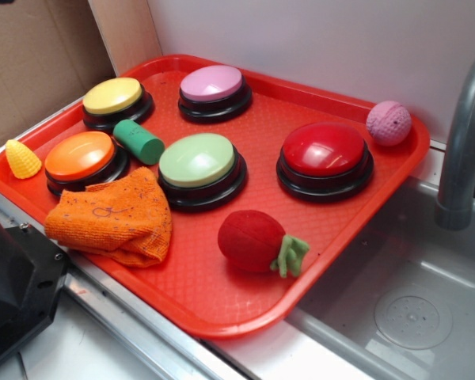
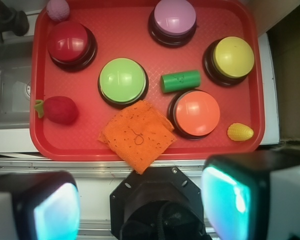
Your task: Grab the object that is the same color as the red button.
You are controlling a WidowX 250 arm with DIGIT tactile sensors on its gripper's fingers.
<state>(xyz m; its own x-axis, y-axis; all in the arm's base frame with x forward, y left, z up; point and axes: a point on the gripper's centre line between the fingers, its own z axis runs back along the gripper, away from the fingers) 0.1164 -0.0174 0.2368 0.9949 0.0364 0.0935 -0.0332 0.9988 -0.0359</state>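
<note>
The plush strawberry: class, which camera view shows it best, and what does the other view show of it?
The exterior view shows the plush strawberry best: close, side-on, with its fuzzy body and green leaf tuft clear. The wrist view shows it from above, smaller, near the tray's left edge, leaf tuft pointing left.

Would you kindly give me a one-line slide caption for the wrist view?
Open gripper above a red tray holding five dome buttons, with the red plush strawberry near its left edge.

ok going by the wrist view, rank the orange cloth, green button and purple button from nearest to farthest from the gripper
1. orange cloth, at the tray's near edge, just ahead of the gripper
2. green button, mid-tray, slightly left
3. purple button, far edge of the tray
</note>
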